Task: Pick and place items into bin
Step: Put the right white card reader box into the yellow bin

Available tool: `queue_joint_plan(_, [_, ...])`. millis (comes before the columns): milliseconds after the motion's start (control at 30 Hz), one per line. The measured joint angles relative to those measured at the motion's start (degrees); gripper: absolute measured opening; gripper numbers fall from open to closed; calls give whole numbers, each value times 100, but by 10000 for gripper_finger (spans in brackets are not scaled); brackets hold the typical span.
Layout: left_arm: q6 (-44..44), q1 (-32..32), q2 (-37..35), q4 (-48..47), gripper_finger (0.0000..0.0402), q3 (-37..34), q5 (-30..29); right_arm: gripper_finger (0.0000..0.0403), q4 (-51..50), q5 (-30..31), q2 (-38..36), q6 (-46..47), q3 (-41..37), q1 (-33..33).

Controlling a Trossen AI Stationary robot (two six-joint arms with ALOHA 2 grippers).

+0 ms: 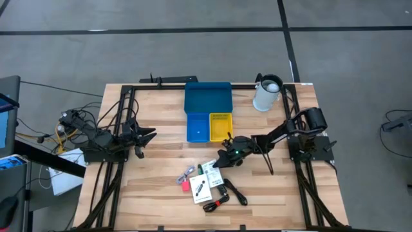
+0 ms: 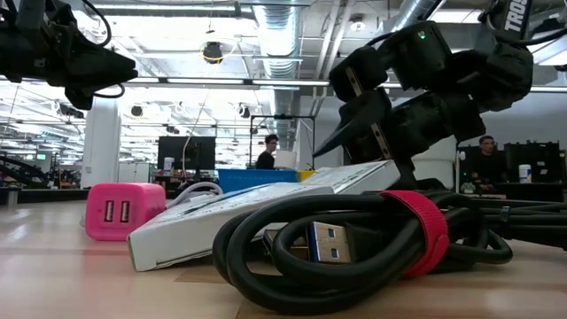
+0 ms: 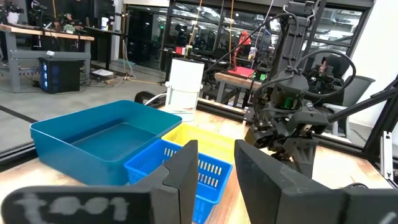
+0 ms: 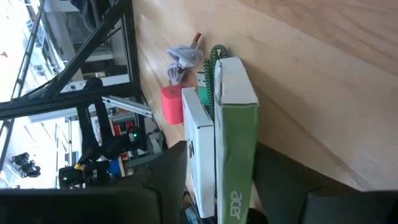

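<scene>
The items lie in a pile near the table's front middle: white printed boxes (image 1: 207,183), a pink block (image 1: 185,185), a grey cord (image 1: 187,174) and a black cable with a red band (image 1: 219,203). My right gripper (image 1: 222,156) is open and slants down over the pile's far end. In the right wrist view its fingers stand on either side of an upright white box (image 4: 199,143) and a green-edged box (image 4: 236,124). The bin set sits at the far middle: a wide blue tray (image 1: 207,98), a small blue bin (image 1: 197,127) and a yellow bin (image 1: 220,125). My left gripper (image 1: 147,136) waits open at the left. My right gripper (image 4: 224,177) has one finger (image 4: 168,171) beside the white box and the other (image 4: 286,180) beside the green-edged box, coming slanted from above and from the far side. I cannot tell whether either finger touches them. The boxes rest on the pile.
A white pitcher (image 1: 266,93) stands at the far right, beside the wide tray. Black frame rails run along the table's left, right and far edges. Bare wood lies between the pile and the left arm. People and desks show in the room beyond the table.
</scene>
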Motion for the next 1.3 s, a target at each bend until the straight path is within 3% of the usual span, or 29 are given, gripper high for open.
queue_joint_plan(633, [0,0,0,-2,95,0,0,73,94,2,7,16,-20,0])
queue_joint_plan(967, [0,1,0,-1,95,1,0,62,48,21,-67,11,-22,-37])
queue_joint_plan(1300, [0,1,0,-1,95,2,-1,60,-750,105,-463,-284,-35,-190])
